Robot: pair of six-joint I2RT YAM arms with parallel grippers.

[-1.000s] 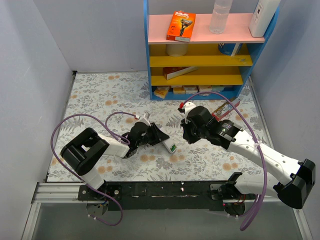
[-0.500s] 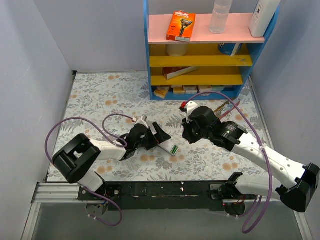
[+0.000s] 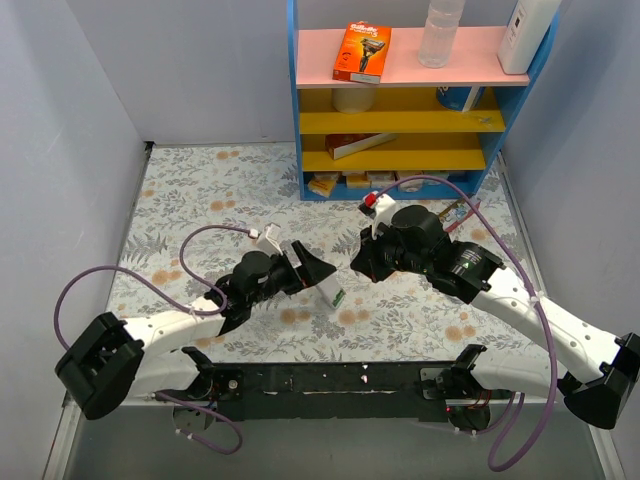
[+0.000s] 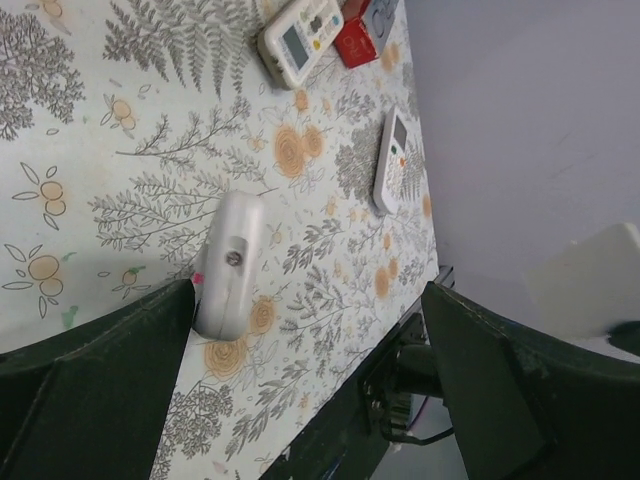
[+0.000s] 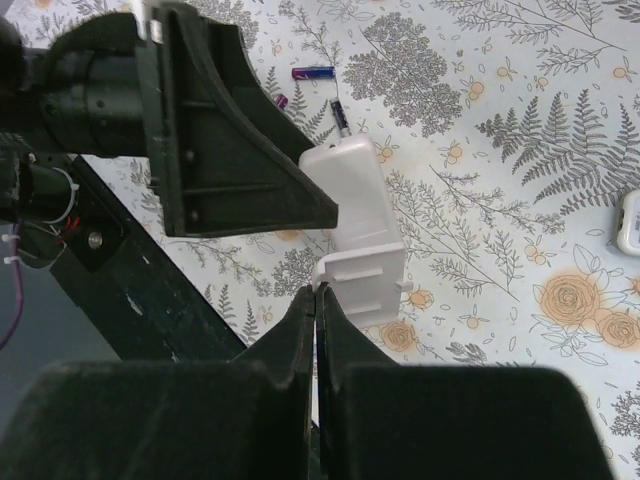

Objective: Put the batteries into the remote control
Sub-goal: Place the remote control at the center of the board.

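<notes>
Care with the lid (image 5: pixel 362 285) now: with right end effector (image 5: pixel 316 298) pressed together at its edge and left end effector (image 3: pixel 310 268) spread wide beside the remote control (image 5: pixel 350 190) lying white-side-up on the counter (image 5: pixel 480 130), slide it off gently, then fetch the batteries (image 5: pixel 313 72) lying just beyond.

The only print that comes near reading is on the orange box (image 3: pixel 361 51) on the pink top board of the shelf (image 3: pixel 470 68): white brand lettering along its top edge looks like "Gillette", above a picture of a razor. The small boxes (image 3: pixel 365 181) on the lowest board carry print too fine to read. In the left wrist view, the rounded remote (image 4: pixel 302 38) and the slim remote (image 4: pixel 394 162) on the surface show screens and keys whose markings are illegible. The batteries (image 5: pixel 313 72) are too small for any lettering to be told.
</notes>
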